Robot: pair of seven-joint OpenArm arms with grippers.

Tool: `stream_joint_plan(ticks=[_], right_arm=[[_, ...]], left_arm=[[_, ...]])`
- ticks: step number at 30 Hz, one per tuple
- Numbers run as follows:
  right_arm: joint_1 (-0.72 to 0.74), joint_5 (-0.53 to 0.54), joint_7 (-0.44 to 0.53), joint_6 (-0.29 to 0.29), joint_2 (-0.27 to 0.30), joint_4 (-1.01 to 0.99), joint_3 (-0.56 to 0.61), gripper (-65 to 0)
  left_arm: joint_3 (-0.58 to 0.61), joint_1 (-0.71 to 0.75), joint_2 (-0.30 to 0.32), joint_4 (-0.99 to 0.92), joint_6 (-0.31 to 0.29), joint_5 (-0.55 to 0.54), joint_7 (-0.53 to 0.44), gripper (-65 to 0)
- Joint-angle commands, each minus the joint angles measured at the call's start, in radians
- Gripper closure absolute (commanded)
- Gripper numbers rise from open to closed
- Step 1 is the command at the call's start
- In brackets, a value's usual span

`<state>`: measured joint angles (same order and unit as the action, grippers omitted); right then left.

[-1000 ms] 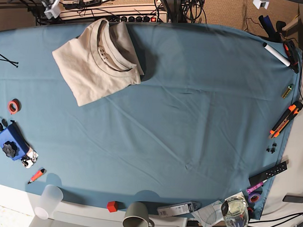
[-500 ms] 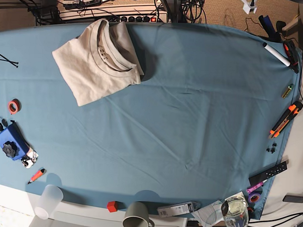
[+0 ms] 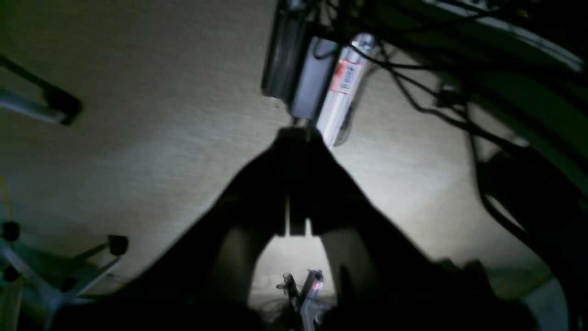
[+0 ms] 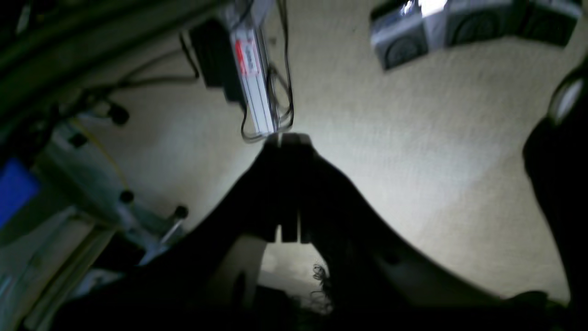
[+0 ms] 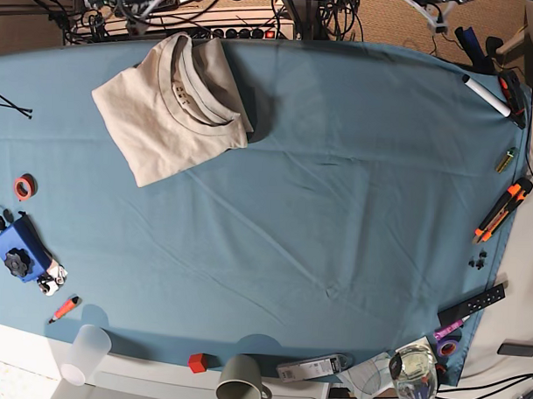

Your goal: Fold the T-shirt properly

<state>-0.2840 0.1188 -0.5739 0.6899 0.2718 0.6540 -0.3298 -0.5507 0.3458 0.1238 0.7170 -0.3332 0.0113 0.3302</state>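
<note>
The beige T-shirt (image 5: pixel 172 109) lies folded into a compact rectangle at the far left of the teal table cloth (image 5: pixel 337 193), collar facing up. Neither wrist view shows it. My left gripper (image 3: pixel 296 134) is shut and empty, its dark fingers pressed together above beige carpet floor and cables. My right gripper (image 4: pixel 287 137) is also shut and empty, over carpet beside a power strip. Both arms sit beyond the table's far edge. Only cluttered bits near that edge show in the base view.
At the right edge lie a white marker (image 5: pixel 486 95), an orange utility knife (image 5: pixel 502 210) and a black remote (image 5: pixel 471 304). On the left lie a red tape roll (image 5: pixel 23 187) and a blue box (image 5: pixel 18 248). A plastic cup (image 5: pixel 86 354), mug (image 5: pixel 240 382) and glass (image 5: pixel 414 377) stand along the near edge.
The white arm parts at the top corners of the base view have moved inward, toward each other, and come lower. The T-shirt has not moved.
</note>
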Motion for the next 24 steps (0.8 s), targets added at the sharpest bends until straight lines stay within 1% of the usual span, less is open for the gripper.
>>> stream_joint_plan(ticks=[1, 3, 5, 6, 8, 10, 12, 13, 15, 18, 24], right_arm=[[0.014, -0.01, 0.027, 0.008, 0.022, -0.015, -0.003, 0.0], [0.05, -0.042, 0.07, 0.002, 0.026, -0.058, 0.0, 0.0], [0.082, -0.094, 0.111, -0.069, 0.031, -0.094, 0.039, 0.0], [0.093, -0.122, 0.141, -0.105, 0.034, -0.108, 0.076, 0.0], [0.107, -0.191, 0.223, -0.182, 0.042, -0.126, 0.176, 0.0], [0.11, -0.243, 0.284, -0.262, 0.047, -0.126, 0.28, 0.0], [0.11, -0.251, 0.32, -0.311, 0.047, -0.126, 0.379, 0.0], [0.11, -0.251, 0.327, -0.33, 0.047, -0.126, 0.423, 0.0], [0.11, -0.251, 0.34, -0.355, 0.047, -0.126, 0.494, 0.0], [0.109, -0.251, 0.341, -0.381, 0.047, -0.126, 0.554, 0.0], [0.109, -0.25, 0.344, -0.382, 0.047, -0.126, 0.568, 0.0]], left_arm=[[-0.002, -0.004, 0.003, -0.021, 0.011, 0.018, -0.033, 0.0], [-0.002, -0.021, -0.005, -0.068, 0.047, 0.06, -0.082, 0.0], [-0.002, -0.031, -0.018, -0.098, 0.084, 0.097, -0.15, 0.0], [-0.002, -0.031, -0.026, -0.106, 0.097, 0.115, -0.193, 0.0], [-0.002, -0.034, -0.04, -0.115, 0.097, 0.151, -0.262, 0.0], [-0.002, -0.039, -0.048, -0.115, 0.069, 0.172, -0.276, 0.0], [-0.002, -0.038, -0.048, -0.115, 0.055, 0.172, -0.276, 0.0], [-0.002, -0.038, -0.047, -0.115, 0.064, 0.172, -0.277, 0.0], [-0.002, -0.039, -0.042, -0.114, 0.071, 0.171, -0.279, 0.0], [-0.002, -0.039, -0.04, -0.112, 0.071, 0.168, -0.279, 0.0], [-0.002, -0.039, -0.041, -0.112, 0.07, 0.168, -0.279, 0.0]])
